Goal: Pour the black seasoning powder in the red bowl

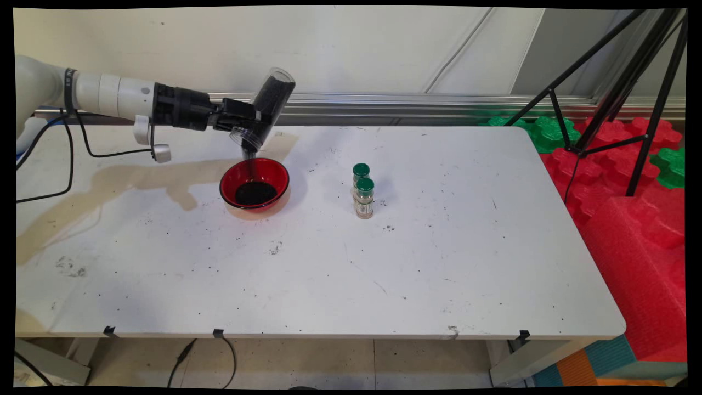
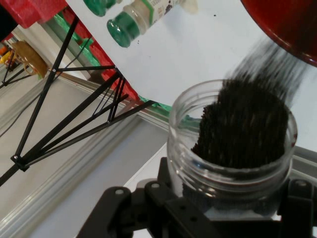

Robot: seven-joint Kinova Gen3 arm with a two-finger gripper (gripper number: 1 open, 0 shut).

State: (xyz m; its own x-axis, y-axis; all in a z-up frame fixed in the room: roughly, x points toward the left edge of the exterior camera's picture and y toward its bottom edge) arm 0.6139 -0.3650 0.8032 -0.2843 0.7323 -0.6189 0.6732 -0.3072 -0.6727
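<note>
My gripper (image 1: 253, 119) is shut on a clear plastic jar (image 1: 264, 108) of black grains, held above the table and tipped mouth-down to the lower left. A thin stream of grains falls from its mouth into the red bowl (image 1: 254, 184) right below, where a black heap lies. In the hand view the jar (image 2: 232, 148) fills the lower right, grains streaming toward the bowl's red rim (image 2: 287, 25). Two small green-capped spice bottles (image 1: 363, 192) stand upright to the right of the bowl, apart from it; they show at the top in the hand view (image 2: 136, 17).
The arm's brownish shadow falls across the table left of the bowl, and black specks are scattered over the top. A black tripod (image 1: 614, 88) stands off the table's far right corner over red and green foam tiles (image 1: 630, 219). Black cables (image 1: 60, 164) hang below the arm.
</note>
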